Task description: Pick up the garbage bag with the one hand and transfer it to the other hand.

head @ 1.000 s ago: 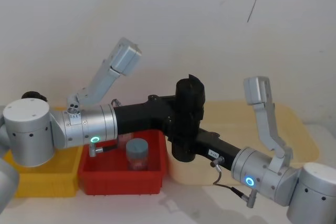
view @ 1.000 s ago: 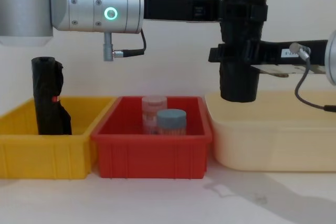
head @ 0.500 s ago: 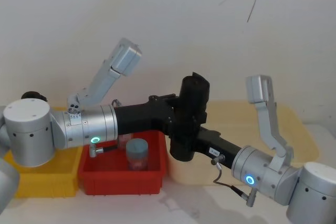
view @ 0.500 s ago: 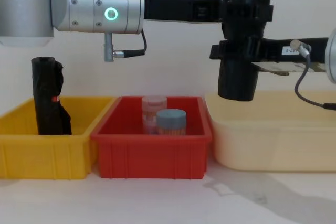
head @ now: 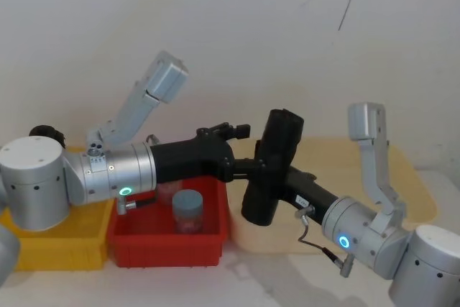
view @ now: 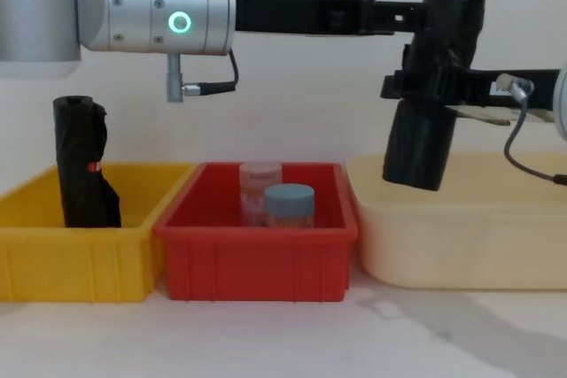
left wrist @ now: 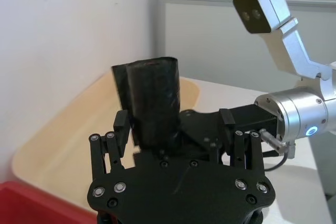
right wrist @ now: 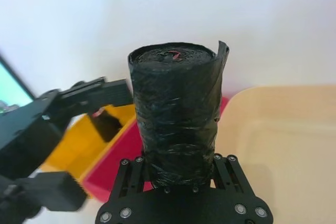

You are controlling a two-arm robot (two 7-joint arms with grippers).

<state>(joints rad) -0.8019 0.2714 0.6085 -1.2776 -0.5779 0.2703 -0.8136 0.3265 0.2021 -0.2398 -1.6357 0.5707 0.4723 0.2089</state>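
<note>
Chest view — right claw (view: 431, 88) clamped on the garbage bag (view: 418, 152); left claw (view: 406, 13) spread wide.

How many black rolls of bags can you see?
2. The garbage bag hangs tilted in the right claw over the cream tray; a slimmer roll stands in the yellow bin. Bins could hide more.

Tilted garbage bag (head: 277, 141) gripped by right claw (head: 279, 180), left claw (head: 246, 165) just beside it
</note>
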